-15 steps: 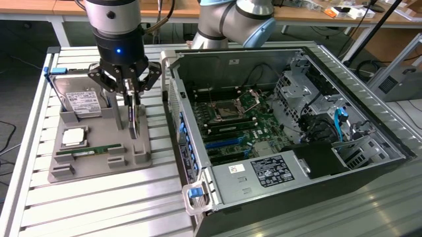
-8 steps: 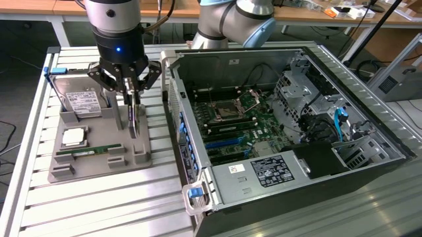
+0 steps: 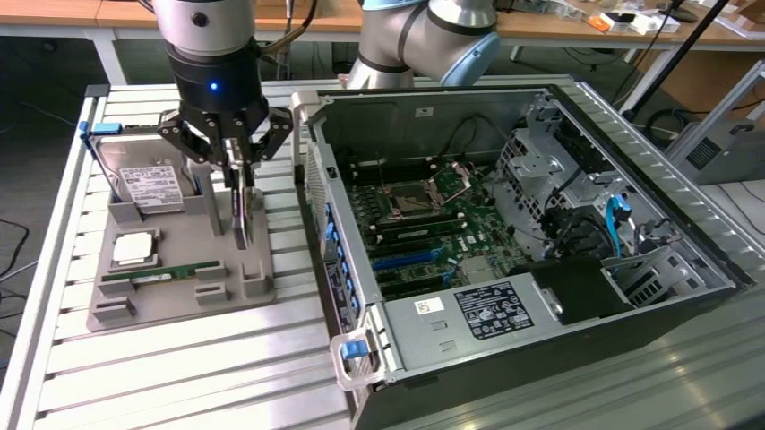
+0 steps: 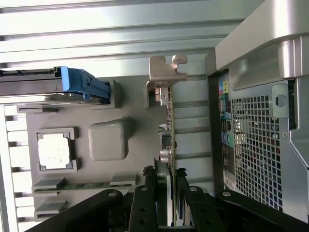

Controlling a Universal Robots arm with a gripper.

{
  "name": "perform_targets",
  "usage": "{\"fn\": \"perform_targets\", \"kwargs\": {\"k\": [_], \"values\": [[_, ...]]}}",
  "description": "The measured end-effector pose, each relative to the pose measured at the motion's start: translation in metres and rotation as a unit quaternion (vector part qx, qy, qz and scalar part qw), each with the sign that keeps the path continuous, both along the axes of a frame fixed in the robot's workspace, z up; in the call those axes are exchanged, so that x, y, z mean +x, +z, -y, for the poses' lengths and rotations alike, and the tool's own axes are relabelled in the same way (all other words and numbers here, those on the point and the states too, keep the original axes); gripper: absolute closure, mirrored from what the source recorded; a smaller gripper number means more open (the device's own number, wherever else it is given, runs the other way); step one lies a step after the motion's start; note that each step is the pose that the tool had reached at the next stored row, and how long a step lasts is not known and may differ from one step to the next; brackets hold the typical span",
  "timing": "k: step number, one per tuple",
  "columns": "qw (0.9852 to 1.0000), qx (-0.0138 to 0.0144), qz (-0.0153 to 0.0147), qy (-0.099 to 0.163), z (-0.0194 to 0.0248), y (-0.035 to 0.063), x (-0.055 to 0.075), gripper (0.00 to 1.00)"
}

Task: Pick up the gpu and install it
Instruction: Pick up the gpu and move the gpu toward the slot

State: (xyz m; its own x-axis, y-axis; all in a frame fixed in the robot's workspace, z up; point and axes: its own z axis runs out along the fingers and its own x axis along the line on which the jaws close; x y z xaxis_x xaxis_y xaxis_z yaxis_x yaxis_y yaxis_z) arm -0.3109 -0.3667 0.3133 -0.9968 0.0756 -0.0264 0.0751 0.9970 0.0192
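The gpu (image 3: 244, 211) hangs on edge above the grey holder tray (image 3: 179, 303) at the exterior view's left. My gripper (image 3: 239, 168) holds it from above, its fingers closed on the card's upper edge. In the wrist view the gpu (image 4: 167, 126) appears edge-on, its silver bracket (image 4: 165, 73) at the far end, and my gripper (image 4: 167, 181) clamps it from both sides. The open computer case (image 3: 502, 224) lies at the exterior view's right, its motherboard (image 3: 436, 224) and blue slots (image 3: 400, 260) exposed.
The holder carries a hard drive (image 3: 150, 184) with a blue tab (image 4: 79, 84), a square processor (image 3: 134, 248) and a slim memory stick (image 3: 161, 271). The case's rear panel (image 4: 256, 145) stands close beside the card. A second robot arm (image 3: 431, 36) sits behind the case.
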Motion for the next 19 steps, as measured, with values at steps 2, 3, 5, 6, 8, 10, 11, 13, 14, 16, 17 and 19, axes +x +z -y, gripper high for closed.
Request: {"fn": "perform_targets", "kwargs": {"k": [2,3,5,6,8,10,11,13,14,16,17,19], "values": [[1.0000,0.0001,0.0000,0.000,0.0000,0.0013,0.000,0.73],[1.0000,0.0002,0.0000,0.000,0.0000,0.0023,0.000,0.73],[1.0000,0.0003,0.0000,0.000,0.0000,0.0033,0.000,0.73],[1.0000,0.0004,0.0000,0.000,0.0000,0.0037,0.000,0.73],[1.0000,0.0005,0.0000,0.000,0.0000,0.0046,0.000,0.73],[1.0000,0.0005,0.0000,0.000,0.0000,0.0055,0.000,0.73],[1.0000,0.0006,0.0000,0.000,0.0000,0.0059,0.000,0.73],[1.0000,0.0006,0.0000,0.000,0.0000,0.0069,0.000,0.73],[1.0000,0.0007,0.0000,0.000,0.0000,0.0075,0.000,0.73],[1.0000,0.0007,0.0000,0.000,0.0000,0.0087,0.000,0.73],[1.0000,0.0009,0.0000,0.000,0.0000,0.0098,0.000,0.73],[1.0000,0.0012,0.0000,0.000,0.0000,0.0148,0.000,0.73]]}}
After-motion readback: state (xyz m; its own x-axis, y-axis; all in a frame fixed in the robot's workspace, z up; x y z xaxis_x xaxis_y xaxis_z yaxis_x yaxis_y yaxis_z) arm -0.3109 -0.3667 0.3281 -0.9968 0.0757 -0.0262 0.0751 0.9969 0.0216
